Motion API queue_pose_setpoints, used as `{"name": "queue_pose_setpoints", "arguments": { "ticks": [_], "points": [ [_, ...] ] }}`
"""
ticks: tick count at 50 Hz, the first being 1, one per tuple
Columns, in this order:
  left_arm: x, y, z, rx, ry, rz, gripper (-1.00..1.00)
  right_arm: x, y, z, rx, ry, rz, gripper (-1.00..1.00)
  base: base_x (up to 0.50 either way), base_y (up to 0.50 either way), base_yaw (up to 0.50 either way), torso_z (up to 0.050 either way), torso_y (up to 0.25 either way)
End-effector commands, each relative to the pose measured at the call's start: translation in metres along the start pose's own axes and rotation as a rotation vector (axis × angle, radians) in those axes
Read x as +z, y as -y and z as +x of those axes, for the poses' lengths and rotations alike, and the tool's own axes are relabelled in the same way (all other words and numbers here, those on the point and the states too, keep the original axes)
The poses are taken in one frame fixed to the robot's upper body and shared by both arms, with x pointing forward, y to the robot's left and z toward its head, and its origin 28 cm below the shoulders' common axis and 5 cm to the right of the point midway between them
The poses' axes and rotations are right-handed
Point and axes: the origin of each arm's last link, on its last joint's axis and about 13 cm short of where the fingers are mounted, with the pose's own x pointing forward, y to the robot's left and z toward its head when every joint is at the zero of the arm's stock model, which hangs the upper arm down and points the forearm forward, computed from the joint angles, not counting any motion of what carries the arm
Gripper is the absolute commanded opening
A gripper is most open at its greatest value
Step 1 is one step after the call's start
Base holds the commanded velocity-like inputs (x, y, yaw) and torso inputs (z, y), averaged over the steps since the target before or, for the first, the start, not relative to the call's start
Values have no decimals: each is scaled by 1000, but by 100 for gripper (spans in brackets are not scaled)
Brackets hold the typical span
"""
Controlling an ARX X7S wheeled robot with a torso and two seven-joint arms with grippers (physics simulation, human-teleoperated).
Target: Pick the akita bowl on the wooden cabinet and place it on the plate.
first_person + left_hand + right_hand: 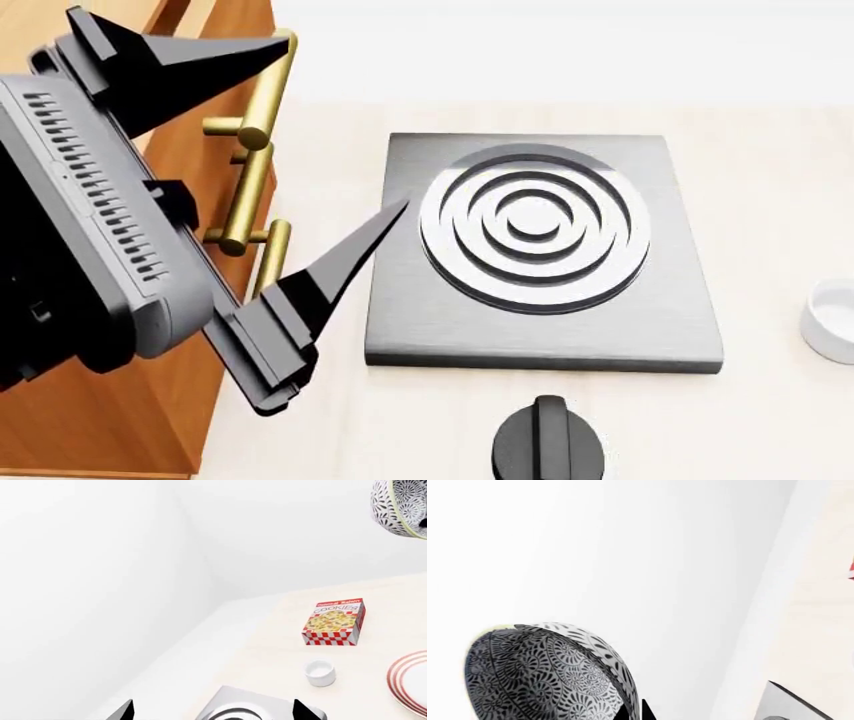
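I have the akita bowl (pixel 550 672) in my right claw (pixel 635 714). The right wrist view shows its black-and-white floral pattern filling the lower corner, with dark finger tips pinching the rim, so I read that claw as clamped on the bowl. The left wrist view catches the same bowl (pixel 399 506) hanging in the air, well above the tabletop (pixel 280 645) and clear of everything on it.

What the coming move turns on is where the plate (pixel 408 682) lies from the carried bowl. In the left wrist view only an arc of its red-ringed rim shows at the frame edge, on the tabletop beneath the bowl's side of the scene, beyond the small white cup (pixel 319 672). The bowl is round, so no long axis matters; what counts is bringing it down level over the plate's middle. My right arm is the nearer one, since it carries the load.

My left claw (pixel 287 165) is spread wide and empty, its black fingers looming large in the head view in front of the wooden cabinet (pixel 120 420) and its brass handles (pixel 254 150), beside the grey burner plate (pixel 541 250) with its knob (pixel 547 440). I'd judge it should stay out of the way.

The only writing I can read is on the red-and-white box (pixel 335 621): "COOKIES", with a smaller line above that is too blurred to make out.
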Motion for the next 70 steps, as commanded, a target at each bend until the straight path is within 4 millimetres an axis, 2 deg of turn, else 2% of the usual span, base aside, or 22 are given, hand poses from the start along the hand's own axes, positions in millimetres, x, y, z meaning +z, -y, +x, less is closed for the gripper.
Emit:
{"name": "queue_pose_setpoints", "arguments": {
  "ticks": [1, 13, 16, 18, 22, 30, 33, 35, 39, 46, 63, 70],
  "points": [
    [-5, 1, -1, 3, -3, -13, 100, 1, -6, 12, 3, -11, -28, -100, 0, 0, 0, 0, 0],
    [-8, 1, -1, 3, -3, -21, 100, 2, 1, 36, -100, -43, -93, -100, 0, 0, 0, 0, 1],
    [-8, 1, 0, 2, -4, -21, 100, 2, 7, 43, -157, -44, -151, -100, 0, 0, 0, 0, 0],
    [-8, 1, 0, 2, -5, -21, 100, 1, 14, 46, -196, -52, -125, -100, 0, 0, 0, 0, 0],
    [-10, 1, 0, 4, -7, -24, 100, 2, 21, 47, -240, -39, -143, -100, 0, 0, 0, 0, 0],
    [-10, 1, 0, 4, -7, -26, 100, 4, 20, 45, -284, -50, -169, -100, 0, 0, 0, 1, 0],
    [-10, 1, 0, 4, -8, -26, 100, 4, 23, 51, -456, -64, -214, -100, 0, 0, 0, 0, 0],
    [-10, 1, 0, 5, -7, -26, 100, 3, 22, 52, -438, -135, -249, -100, 0, 0, 0, 0, 0],
    [-11, 1, 0, 6, -9, -27, 100, 4, 22, 52, -428, -208, -97, -100, 0, 0, 0, 0, 3],
    [-12, 1, 0, 7, -10, -29, 100, 1, 30, 51, -541, -220, -118, -100, 0, 0, 0, 0, 0],
    [-15, 2, 0, 9, -10, -36, 100, 7, 45, 44, -720, -107, 50, -100, 0, 0, 0, 0, 0],
    [-16, 2, 0, 9, -12, -37, 100, 6, 51, 44, -751, -114, 62, -100, 0, 0, 0, 0, 1]
  ]
}}
